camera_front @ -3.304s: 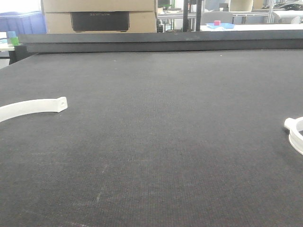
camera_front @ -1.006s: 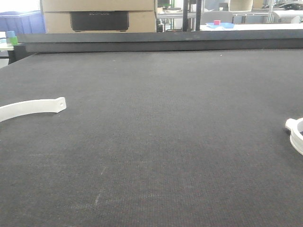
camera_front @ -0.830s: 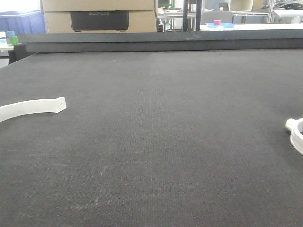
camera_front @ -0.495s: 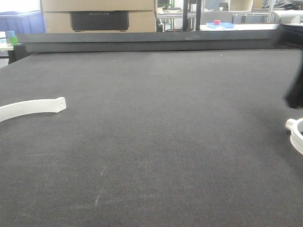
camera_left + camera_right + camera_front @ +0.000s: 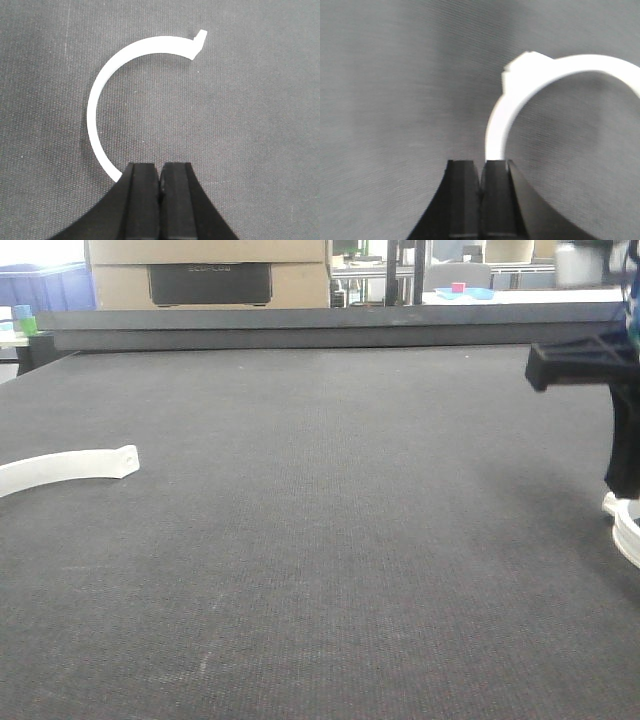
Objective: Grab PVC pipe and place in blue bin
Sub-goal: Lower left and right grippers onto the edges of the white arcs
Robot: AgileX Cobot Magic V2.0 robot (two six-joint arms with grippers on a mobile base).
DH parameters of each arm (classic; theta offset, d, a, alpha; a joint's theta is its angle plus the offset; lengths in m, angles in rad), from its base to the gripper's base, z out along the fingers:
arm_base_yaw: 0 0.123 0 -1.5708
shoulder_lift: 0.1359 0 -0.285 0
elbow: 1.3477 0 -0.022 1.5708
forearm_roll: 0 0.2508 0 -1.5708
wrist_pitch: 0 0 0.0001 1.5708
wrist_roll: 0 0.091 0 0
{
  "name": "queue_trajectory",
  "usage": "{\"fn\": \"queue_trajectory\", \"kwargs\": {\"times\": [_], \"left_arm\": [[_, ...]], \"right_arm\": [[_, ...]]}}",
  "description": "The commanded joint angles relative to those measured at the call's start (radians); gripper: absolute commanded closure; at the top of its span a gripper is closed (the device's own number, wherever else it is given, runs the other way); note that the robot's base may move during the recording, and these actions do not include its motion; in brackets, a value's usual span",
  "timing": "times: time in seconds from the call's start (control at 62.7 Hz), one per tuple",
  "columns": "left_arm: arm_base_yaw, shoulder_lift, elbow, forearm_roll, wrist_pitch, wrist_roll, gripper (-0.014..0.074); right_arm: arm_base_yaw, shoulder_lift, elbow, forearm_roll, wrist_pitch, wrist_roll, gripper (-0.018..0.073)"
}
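PVC pipe (image 5: pixel 520 95) is seen lying flat on the dark desk (image 5: pixel 320 540) as a white ring-like bend, with a thicker collar (image 5: pixel 522 65) at its far end. In the front view only a small piece of it is caught, cut off by the picture's right edge.

Right hand (image 5: pixel 481 167) is held low over the desk at the pipe's near end. Its fingers are pressed together and nothing is gripped between them. The pipe's band comes out just beside the tip of the finger on the pipe's side. Whether they touch cannot be told, as the wrist view is blurred. In the front view the black right arm (image 5: pixel 600 370) is seen directly above the pipe.

Left hand (image 5: pixel 160 170) is likewise closed tight, pad against pad, with nothing held. A flat white strip (image 5: pixel 100 100), C-shaped with a small tab at one end, is laid on the desk in front of it. The strip's near end is hidden behind the outer edge of one finger. From the front, the strip is placed well apart from the pipe, across the desk on the opposite side, and a small hole is shown near its end.

Beyond the desk's far edge, far from the pipe, a cardboard box (image 5: pixel 210 270) and a blue crate (image 5: pixel 45 285) are seen. A blue tray (image 5: pixel 465 293) with a pink block (image 5: pixel 458 287) on it is seen there too.
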Motion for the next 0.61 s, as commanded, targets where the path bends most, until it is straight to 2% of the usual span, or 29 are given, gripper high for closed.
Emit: {"fn": "queue_trajectory", "kwargs": {"times": [0.0, 0.431, 0.527, 0.591], "left_arm": [[-0.001, -0.001, -0.007, -0.013, -0.001, -0.001, 0.0707], [-0.001, -0.001, -0.007, -0.013, 0.005, -0.001, 0.0707], [-0.001, -0.001, -0.007, -0.013, 0.005, -0.001, 0.0707], [-0.001, -0.001, -0.007, -0.013, 0.005, -0.001, 0.0707]], "right_arm": [[0.0, 0.002, -0.007, 0.004, -0.024, 0.029, 0.0727], [-0.005, 0.002, -0.008, 0.01, -0.07, 0.032, 0.0727], [-0.031, 0.002, -0.008, 0.01, -0.106, 0.032, 0.0725], [-0.059, 0.002, -0.008, 0.01, -0.108, 0.032, 0.068]]}}
